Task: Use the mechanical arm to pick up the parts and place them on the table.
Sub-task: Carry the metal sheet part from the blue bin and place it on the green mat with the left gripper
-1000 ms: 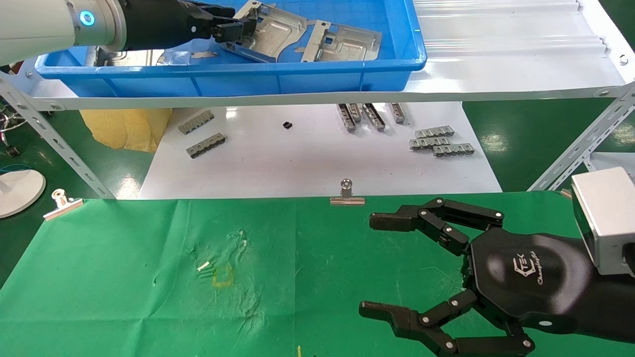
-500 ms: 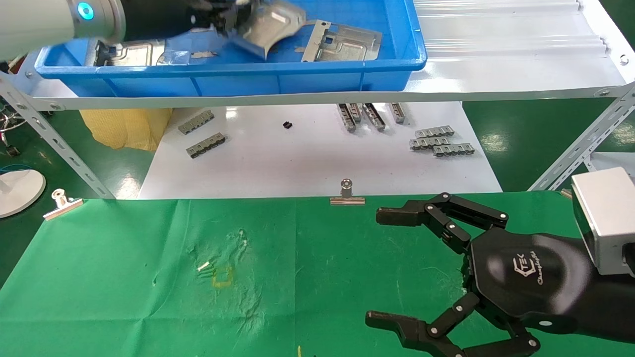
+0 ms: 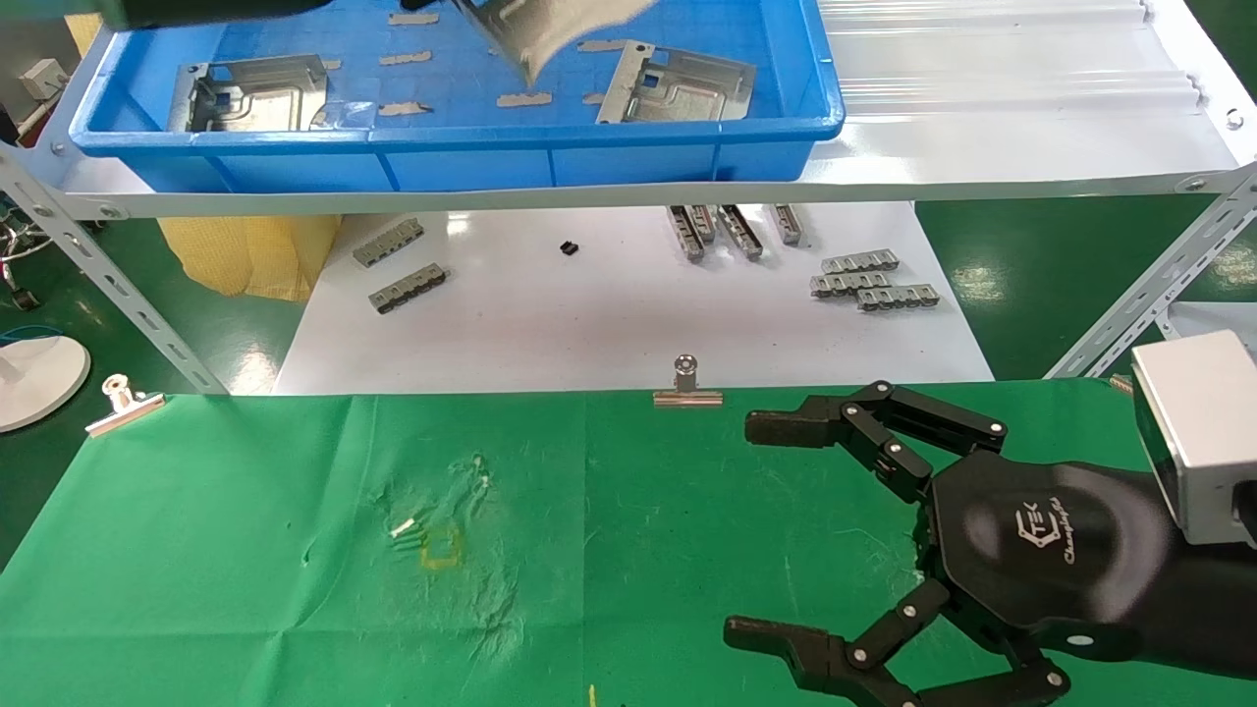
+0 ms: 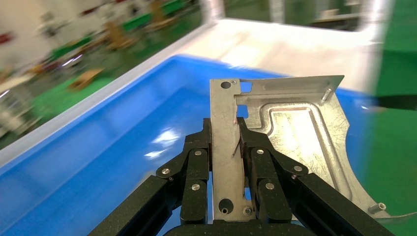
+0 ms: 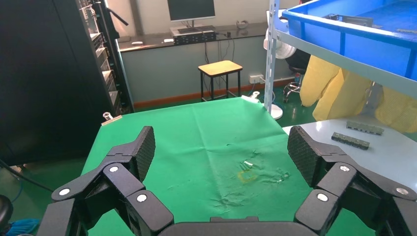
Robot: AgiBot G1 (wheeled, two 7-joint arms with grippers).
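1. Parts: two plates (image 3: 253,93) (image 3: 678,86) lie flat in the blue tray (image 3: 462,157).
2. Right gripper (image 3: 786,530) hovers over the table (image 3: 245,550), fingers spread, empty.
3. Left gripper (image 4: 226,147), barely visible from the head, clamps a lifted plate (image 4: 290,142) edge-on above the tray, partly cut off overhead.

Bright even light; lifted part (image 3: 550,25) motion-blurred.

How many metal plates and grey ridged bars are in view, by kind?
Plates: 3, two in the tray, one plate gripped by the left hand
Bars: 9 on the white board
Total: 12
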